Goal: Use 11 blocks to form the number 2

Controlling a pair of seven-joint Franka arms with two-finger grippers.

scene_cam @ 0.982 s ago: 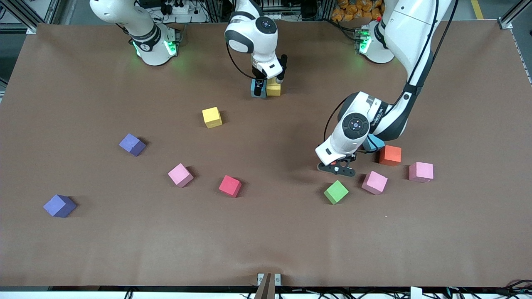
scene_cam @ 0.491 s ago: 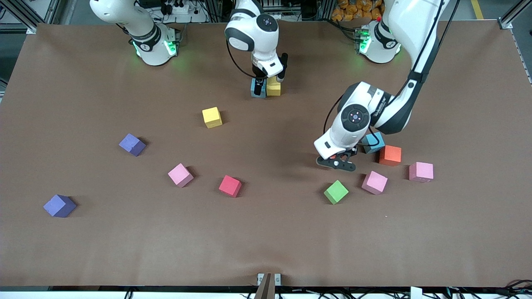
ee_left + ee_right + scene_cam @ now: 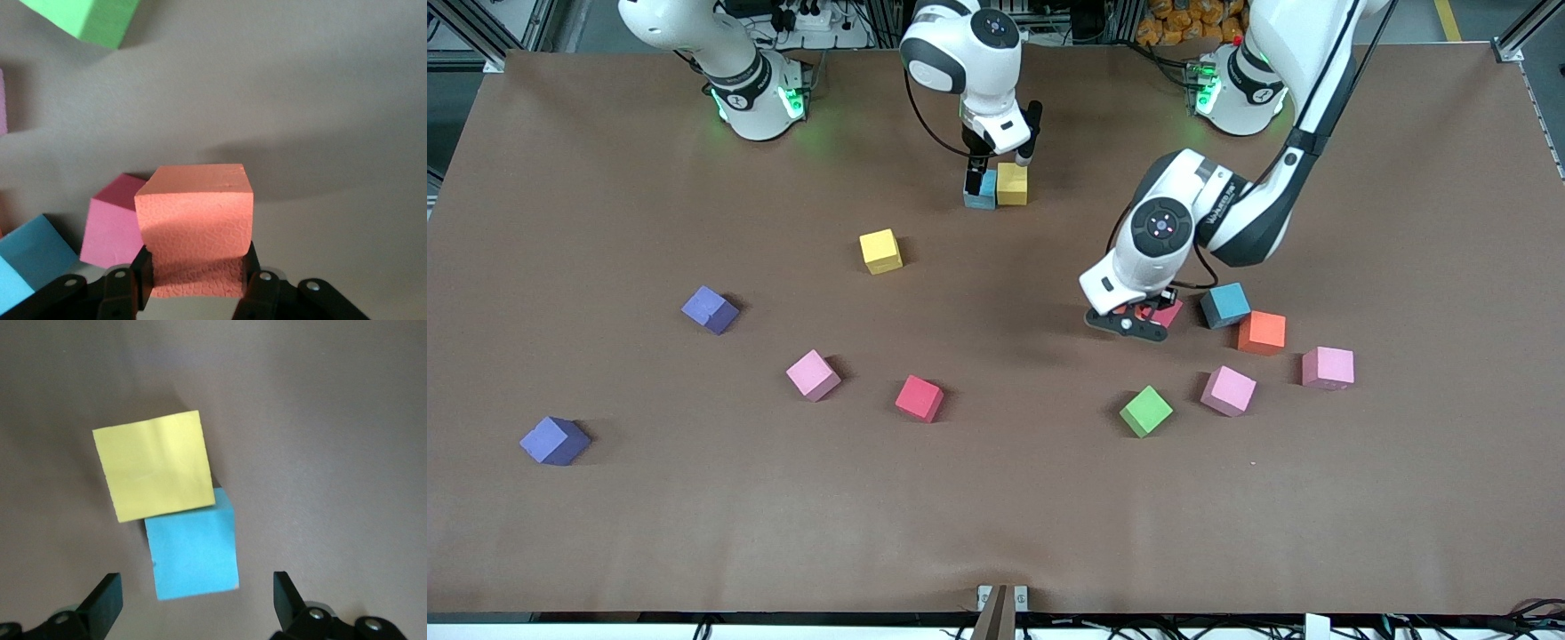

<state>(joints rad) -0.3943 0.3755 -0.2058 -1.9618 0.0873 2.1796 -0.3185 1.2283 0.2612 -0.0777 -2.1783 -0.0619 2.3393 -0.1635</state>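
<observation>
left gripper (image 3: 193, 283) pinching red block (image 3: 195, 223) low — slip risk | right gripper (image 3: 193, 600) spread over blue block (image 3: 192, 550) — could nudge yellow block (image 3: 155, 463)

Brown table cover (image 3: 996, 516) is lying flat, orange bags (image 3: 1183, 20) are sitting past its edge, cables (image 3: 809, 18) are running nearby.

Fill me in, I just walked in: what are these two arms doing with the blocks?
They are building a figure from coloured cubes. The left claw is shut on a red block, lifted over the table near the loose blue block. The right claw hangs open above a blue block and yellow block sitting side by side near the bases. Other cubes lie scattered.
</observation>
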